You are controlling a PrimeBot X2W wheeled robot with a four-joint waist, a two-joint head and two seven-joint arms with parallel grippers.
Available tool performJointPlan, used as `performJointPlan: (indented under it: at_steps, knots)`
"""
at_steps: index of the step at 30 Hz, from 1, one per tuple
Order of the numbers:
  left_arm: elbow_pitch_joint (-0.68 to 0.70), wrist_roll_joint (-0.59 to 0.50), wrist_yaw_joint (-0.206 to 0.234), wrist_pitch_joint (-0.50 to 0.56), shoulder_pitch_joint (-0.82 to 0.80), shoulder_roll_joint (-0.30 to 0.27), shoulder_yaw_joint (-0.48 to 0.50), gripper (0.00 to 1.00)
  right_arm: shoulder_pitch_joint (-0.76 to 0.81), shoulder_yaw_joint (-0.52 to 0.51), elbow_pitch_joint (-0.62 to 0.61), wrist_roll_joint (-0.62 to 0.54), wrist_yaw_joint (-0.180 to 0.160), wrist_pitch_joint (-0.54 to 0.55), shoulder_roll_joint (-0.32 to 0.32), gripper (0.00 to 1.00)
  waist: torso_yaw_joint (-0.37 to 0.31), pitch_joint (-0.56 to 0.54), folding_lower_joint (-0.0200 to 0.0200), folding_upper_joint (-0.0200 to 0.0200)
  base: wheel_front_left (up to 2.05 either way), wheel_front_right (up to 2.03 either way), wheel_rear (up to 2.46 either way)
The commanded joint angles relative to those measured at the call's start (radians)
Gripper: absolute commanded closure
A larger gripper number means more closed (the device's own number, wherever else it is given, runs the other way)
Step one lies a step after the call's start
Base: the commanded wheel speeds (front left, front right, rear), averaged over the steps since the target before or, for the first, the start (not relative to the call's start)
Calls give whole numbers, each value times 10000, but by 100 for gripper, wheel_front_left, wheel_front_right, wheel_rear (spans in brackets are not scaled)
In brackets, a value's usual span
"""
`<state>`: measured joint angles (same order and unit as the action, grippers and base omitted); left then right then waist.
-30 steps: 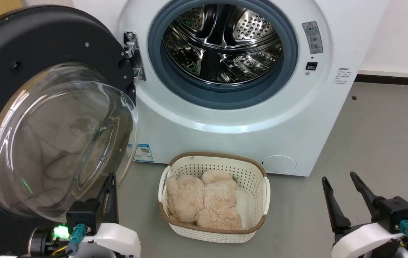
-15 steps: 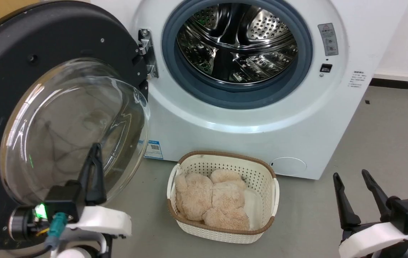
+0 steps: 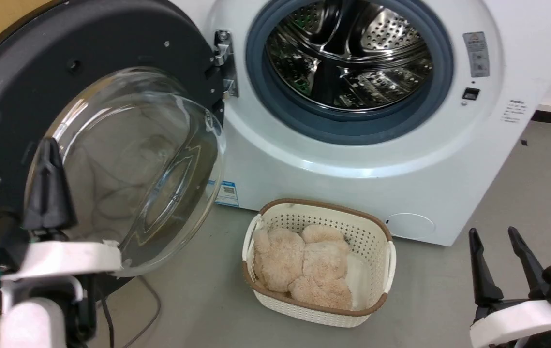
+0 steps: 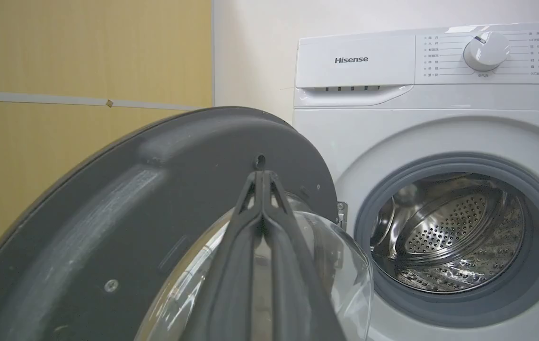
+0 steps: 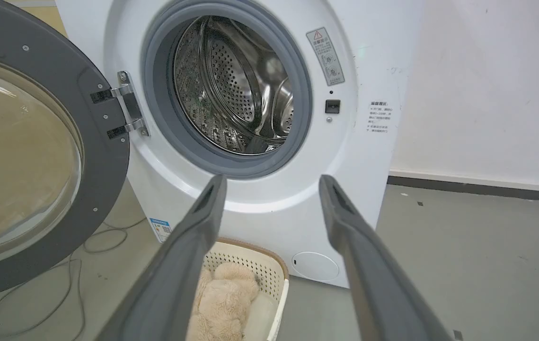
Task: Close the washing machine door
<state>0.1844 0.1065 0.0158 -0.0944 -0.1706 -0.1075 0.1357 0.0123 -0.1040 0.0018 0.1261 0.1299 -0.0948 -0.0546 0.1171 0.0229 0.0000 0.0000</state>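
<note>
The white washing machine (image 3: 449, 159) stands open, its steel drum (image 3: 352, 53) bare inside the grey gasket. The washing machine door (image 3: 125, 43) is swung wide to the left on its hinge, black rim and bulging glass bowl (image 3: 149, 164) facing me. My left gripper (image 3: 50, 145) is shut and empty, pointing up before the bowl's left edge; whether it touches the door I cannot tell. In the left wrist view the left gripper (image 4: 260, 174) points at the door's black rim (image 4: 122, 222). My right gripper (image 3: 493, 232) stands open low on the right, far from the door (image 5: 108, 142).
A cream perforated basket (image 3: 323, 205) holding a beige plush toy (image 3: 299, 261) sits on the grey floor before the machine. A thin cable (image 3: 152, 309) lies under the door. A yellow wall (image 4: 61, 57) lies behind the door, a white wall (image 5: 487, 85) right of the machine.
The head camera has turned, sliding the scene rightward. My left gripper rose and crossed from the bowl's lower right to its left edge. The door and the right gripper stayed as they were.
</note>
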Motion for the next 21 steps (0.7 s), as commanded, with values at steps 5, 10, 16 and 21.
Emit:
performJointPlan:
  at_steps: [5,10,16,21]
  knots:
    - [81,465,-406,-223,-914,-140,748,100,-63,-241,42,251,4,-222,19,0,463,152,0,0,0,0,0]
    - [-295,1044,-559,-325,-1436,-298,1247,100,-123,-313,42,366,4,-326,21,0,754,264,0,0,0,0,0]
    - [-964,1897,-622,-24,-2192,-860,1909,100,-168,-472,29,565,4,-472,24,0,1096,431,0,0,0,0,0]
    - [-1719,2372,-650,363,-2744,-1356,2226,100,-217,-582,27,692,5,-577,25,0,1324,560,0,0,0,0,0]
